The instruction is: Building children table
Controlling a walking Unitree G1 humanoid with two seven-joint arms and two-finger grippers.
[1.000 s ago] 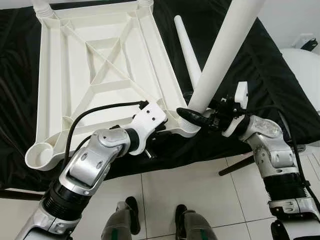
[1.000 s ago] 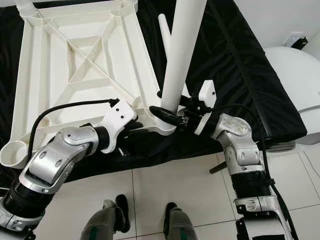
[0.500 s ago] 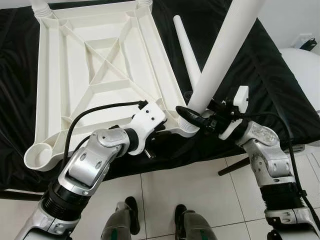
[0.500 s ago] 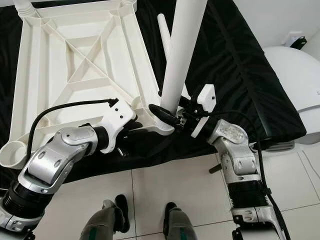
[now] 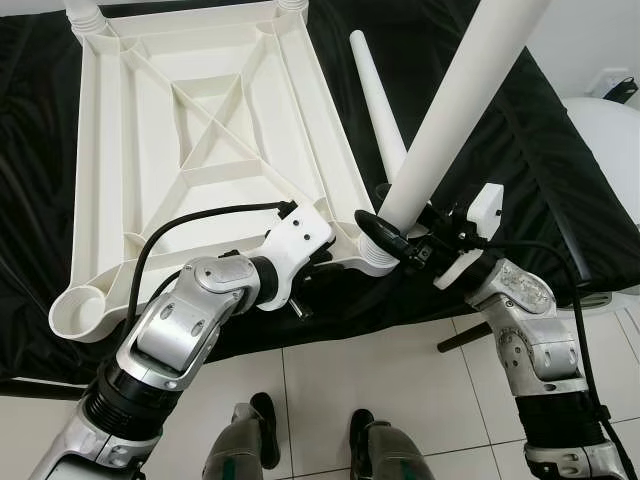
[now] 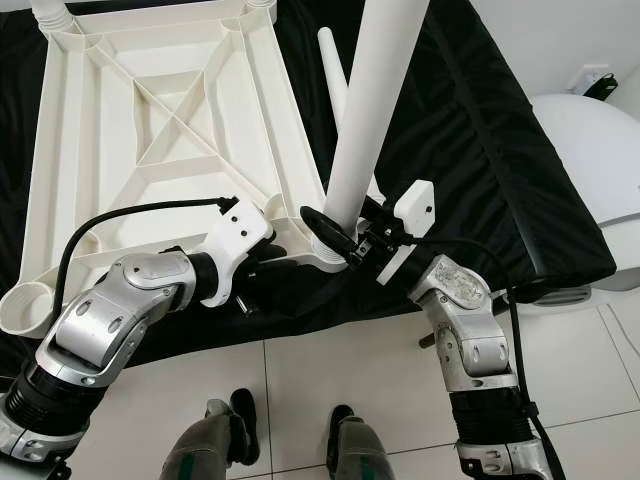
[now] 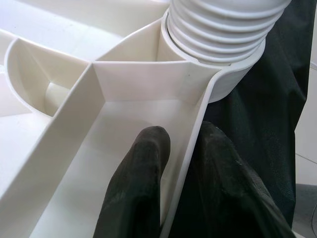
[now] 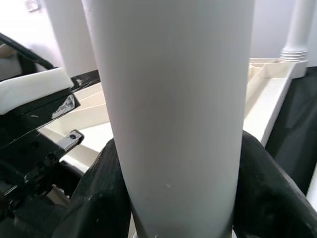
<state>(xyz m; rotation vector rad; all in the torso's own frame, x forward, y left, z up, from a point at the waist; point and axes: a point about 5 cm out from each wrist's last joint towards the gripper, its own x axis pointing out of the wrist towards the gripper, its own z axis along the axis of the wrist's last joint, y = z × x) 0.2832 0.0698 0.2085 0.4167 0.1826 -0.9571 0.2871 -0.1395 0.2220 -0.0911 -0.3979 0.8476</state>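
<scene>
Left eye view: the right tool (image 5: 392, 232), clamped round the white table leg (image 5: 452, 105), has tipped it slightly further to the right in the near-right corner socket (image 5: 372, 258) of the upturned tabletop (image 5: 200, 150), whose rim the left tool (image 7: 173, 163) pinches.

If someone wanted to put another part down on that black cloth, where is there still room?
The black cloth lies bare on the robot's right, between the loose table leg and the cloth's edge. The near corner is crowded: the left gripper pinches the upturned tabletop rim, and the right gripper clasps the standing leg at its socket.
</scene>
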